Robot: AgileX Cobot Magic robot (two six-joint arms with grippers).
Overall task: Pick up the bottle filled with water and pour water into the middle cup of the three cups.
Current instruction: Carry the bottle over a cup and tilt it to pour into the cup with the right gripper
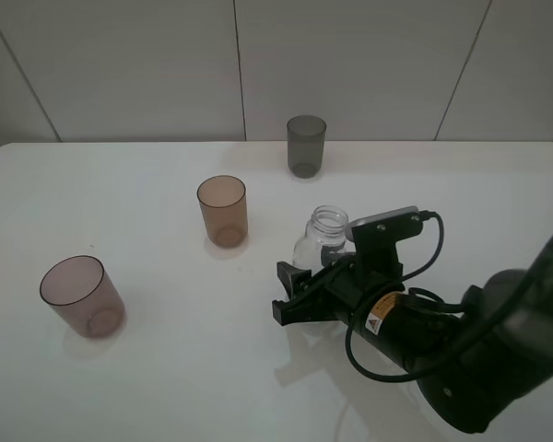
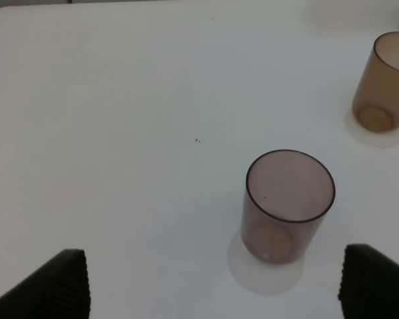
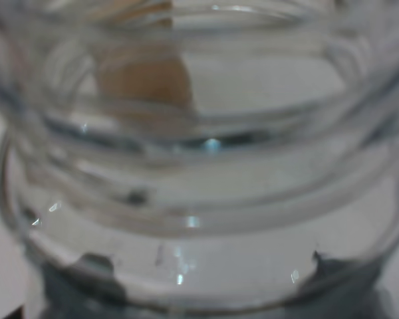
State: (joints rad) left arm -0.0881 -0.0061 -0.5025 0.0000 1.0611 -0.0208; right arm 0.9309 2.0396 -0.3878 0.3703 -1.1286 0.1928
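The job now is to get a good hold on the bottle [image 1: 324, 238]. It stands up straight with no lid, a little toward the right edge of the tabletop [image 1: 147, 387]. The right fingers [image 1: 295, 296] are low down at the side of the bottle that faces the front edge, very close to it. The right wrist view shows only the bottle's neck, big and blurry, so I cannot tell if these fingers are squeezing it. They should grip the body firmly, then lift straight up so no water spills. The middle cup [image 1: 223, 210] is near, toward the left edge. The left fingers [image 2: 61, 287] are wide apart and hold nothing, near the pink cup [image 2: 287, 207].
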